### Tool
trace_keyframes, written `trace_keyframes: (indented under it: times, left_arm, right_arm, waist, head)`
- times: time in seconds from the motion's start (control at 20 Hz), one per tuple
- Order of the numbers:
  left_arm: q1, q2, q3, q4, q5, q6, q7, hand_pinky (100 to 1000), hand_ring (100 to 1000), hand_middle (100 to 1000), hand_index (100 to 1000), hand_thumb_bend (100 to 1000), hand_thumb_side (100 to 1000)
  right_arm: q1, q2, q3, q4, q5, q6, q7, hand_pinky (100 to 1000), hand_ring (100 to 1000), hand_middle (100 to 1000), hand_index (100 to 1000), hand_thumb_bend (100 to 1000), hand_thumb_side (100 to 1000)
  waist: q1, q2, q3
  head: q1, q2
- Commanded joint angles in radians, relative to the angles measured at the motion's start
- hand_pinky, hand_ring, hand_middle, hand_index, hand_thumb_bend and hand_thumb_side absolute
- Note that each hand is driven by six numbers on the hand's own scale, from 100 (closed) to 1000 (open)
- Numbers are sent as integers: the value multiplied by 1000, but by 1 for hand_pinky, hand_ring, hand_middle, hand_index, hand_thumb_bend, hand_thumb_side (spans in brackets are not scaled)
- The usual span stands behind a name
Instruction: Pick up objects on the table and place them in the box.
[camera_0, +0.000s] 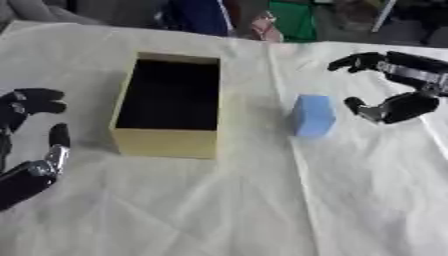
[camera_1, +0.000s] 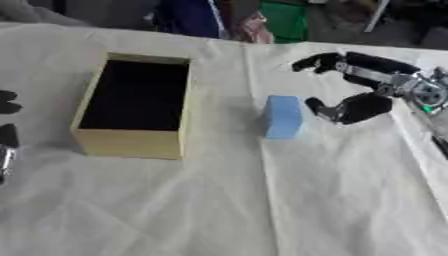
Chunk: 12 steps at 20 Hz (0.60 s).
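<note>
Left eye view: a yellow open box (camera_0: 169, 105) with a dark inside sits on a white cloth (camera_0: 219, 210). A light blue block (camera_0: 312, 115) stands just right of it, on the cloth. The left hand (camera_0: 28, 145) rests at the left edge, fingers relaxed, holding nothing.

Right eye view: the right hand (camera_1: 354, 85) is spread open just beside the block — thumb near it, not touching.
</note>
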Motion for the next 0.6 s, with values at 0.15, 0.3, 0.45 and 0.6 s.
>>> trace_keyframes:
  times: [0.15,0.3,0.45,0.6]
  left_arm:
    - [-7,20,-3,-10,0,-1,-5,842,739,738,704,100,267]
    - [-7,20,-3,-10,1,0,-5,842,739,738,705,100,266]
    - [-6,19,-3,-9,1,0,-6,843,739,739,707,100,266]
    - [-6,18,-3,-9,1,0,-7,843,740,739,708,100,266]
  right_arm:
    - [-39,-3,6,20,74,-9,39,932,1000,941,1000,100,421]
    - [-52,10,13,34,125,-17,40,931,1000,955,1000,100,368]
    - [-64,25,15,55,189,-27,25,933,1000,972,1000,100,349]
    - [-70,38,16,86,239,-37,6,935,1000,983,1000,100,328]
  waist:
    - [3,-23,-2]
    - [4,-23,-1]
    - [4,-24,0]
    - [3,-24,0]
  head:
    - [-10,-10]
    - [-13,-11]
    - [-15,-12]
    - [-16,-13]
